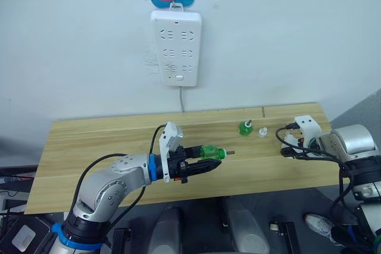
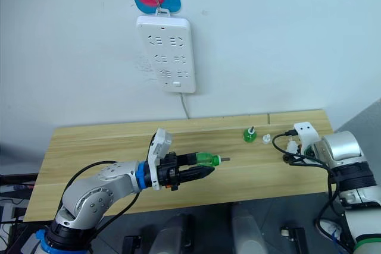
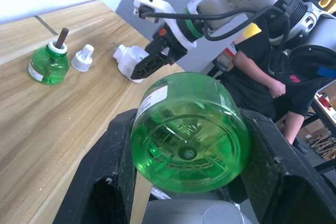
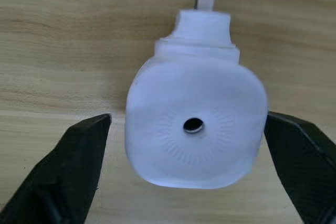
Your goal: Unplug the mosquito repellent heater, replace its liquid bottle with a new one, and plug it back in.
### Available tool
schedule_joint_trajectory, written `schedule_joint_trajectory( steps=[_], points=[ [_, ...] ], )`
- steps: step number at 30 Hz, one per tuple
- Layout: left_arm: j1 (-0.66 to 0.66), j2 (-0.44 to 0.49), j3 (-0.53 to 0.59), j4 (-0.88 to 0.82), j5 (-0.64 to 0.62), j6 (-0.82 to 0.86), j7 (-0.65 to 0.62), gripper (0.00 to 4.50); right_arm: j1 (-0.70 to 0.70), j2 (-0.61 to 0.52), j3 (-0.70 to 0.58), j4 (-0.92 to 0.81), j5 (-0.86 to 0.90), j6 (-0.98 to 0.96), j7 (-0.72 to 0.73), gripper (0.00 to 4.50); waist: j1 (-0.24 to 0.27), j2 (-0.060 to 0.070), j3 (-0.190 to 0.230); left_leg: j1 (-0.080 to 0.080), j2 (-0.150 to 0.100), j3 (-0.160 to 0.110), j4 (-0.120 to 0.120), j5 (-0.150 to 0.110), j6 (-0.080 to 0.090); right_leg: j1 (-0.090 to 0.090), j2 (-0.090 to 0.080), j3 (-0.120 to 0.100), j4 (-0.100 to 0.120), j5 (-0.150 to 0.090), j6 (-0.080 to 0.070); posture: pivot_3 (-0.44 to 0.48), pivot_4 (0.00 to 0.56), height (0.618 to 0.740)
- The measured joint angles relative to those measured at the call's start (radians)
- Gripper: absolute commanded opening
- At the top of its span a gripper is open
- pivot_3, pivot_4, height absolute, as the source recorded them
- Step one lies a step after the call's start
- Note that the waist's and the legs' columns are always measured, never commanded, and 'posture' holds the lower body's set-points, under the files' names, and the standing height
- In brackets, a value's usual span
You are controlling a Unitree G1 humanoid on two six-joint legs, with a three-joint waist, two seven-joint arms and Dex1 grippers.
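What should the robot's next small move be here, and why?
Probably close the right gripper on the heater: its fingers flank it with a gap on one side, while the left gripper already holds an uncapped bottle pointing toward it.

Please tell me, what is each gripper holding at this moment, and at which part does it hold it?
The left gripper holds a green bottle by its body, sideways, wick outward. The right gripper holds nothing: its open fingers flank the white heater lying on the table.
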Motion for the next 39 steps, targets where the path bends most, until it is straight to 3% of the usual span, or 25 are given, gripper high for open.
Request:
schedule_joint_trajectory(
  steps=[23, 26, 29, 36, 37, 39],
  points=[
    [0.008, -0.001, 0.000, 0.000, 0.009, 0.005, -0.017, 2.29, -0.025, 0.018, 0.017, 0.092, -0.087, -0.106, 0.092, 4.50, 0.001, 0.000, 0.004, 0.000, 0.000, 0.000, 0.000, 0.000, 0.000, 0.000, 0.000, 0.000, -0.001, 0.000, 0.000, -0.116, 0.323, 0.730],
    [0.008, -0.001, 0.000, -0.001, 0.009, 0.007, -0.016, 2.29, -0.025, 0.021, 0.018, 0.093, -0.095, -0.116, 0.101, 3.97, 0.001, 0.000, 0.005, 0.000, 0.000, 0.000, 0.000, 0.000, 0.000, 0.000, 0.000, 0.000, -0.001, 0.000, 0.000, -0.116, 0.322, 0.730],
    [0.008, -0.001, 0.000, -0.001, 0.009, 0.008, -0.016, 2.29, -0.025, 0.022, 0.018, 0.093, -0.107, -0.116, 0.106, 3.00, 0.001, 0.000, 0.005, -0.001, 0.000, 0.000, 0.000, 0.000, 0.000, 0.000, 0.000, 0.000, -0.001, 0.000, 0.000, -0.116, 0.322, 0.730],
    [0.007, -0.002, 0.000, -0.001, 0.010, 0.008, -0.018, 2.29, -0.023, 0.021, 0.005, 0.070, -0.114, -0.064, 0.115, 3.01, 0.001, 0.000, 0.005, -0.001, 0.000, 0.000, 0.000, 0.000, 0.000, 0.000, 0.000, 0.000, -0.001, 0.000, 0.000, -0.136, 0.316, 0.730],
    [0.007, -0.002, 0.000, 0.000, 0.010, 0.008, -0.019, 2.29, -0.020, 0.021, -0.009, 0.048, -0.109, -0.043, 0.118, 3.01, 0.001, 0.000, 0.005, -0.001, 0.000, 0.000, 0.000, 0.000, 0.000, 0.000, 0.000, 0.000, -0.001, 0.000, 0.000, -0.157, 0.284, 0.730],
    [0.004, -0.002, -0.001, 0.002, 0.010, 0.008, -0.021, 2.29, -0.018, 0.015, -0.033, 0.008, -0.093, -0.019, 0.125, 3.01, 0.000, 0.000, 0.005, -0.001, 0.000, -0.001, 0.000, 0.000, 0.000, 0.000, 0.000, 0.000, -0.001, 0.000, 0.000, -0.162, 0.277, 0.730]
  ],
)
